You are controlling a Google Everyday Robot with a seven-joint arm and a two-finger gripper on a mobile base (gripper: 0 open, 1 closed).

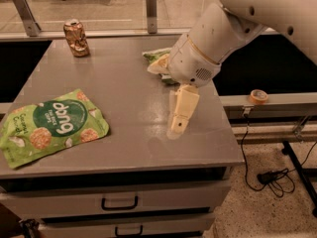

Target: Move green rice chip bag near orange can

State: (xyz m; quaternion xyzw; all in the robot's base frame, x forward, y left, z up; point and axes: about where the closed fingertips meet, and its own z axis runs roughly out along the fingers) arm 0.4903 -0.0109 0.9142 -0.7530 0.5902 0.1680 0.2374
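Observation:
The green rice chip bag [52, 125] lies flat at the front left of the grey table [124, 88], its "dang" lettering facing up. The orange can [76, 37], dented, stands upright at the back left corner. My gripper [178, 123] hangs from the white arm above the table's right front part, pointing down, well to the right of the bag and empty. It is far from the can.
A smaller green bag [154, 56] lies at the back right of the table, mostly hidden behind my arm. An orange tape roll [258, 96] sits on the rail to the right. Drawers [119, 202] are below the tabletop. A cable [270, 175] lies on the floor.

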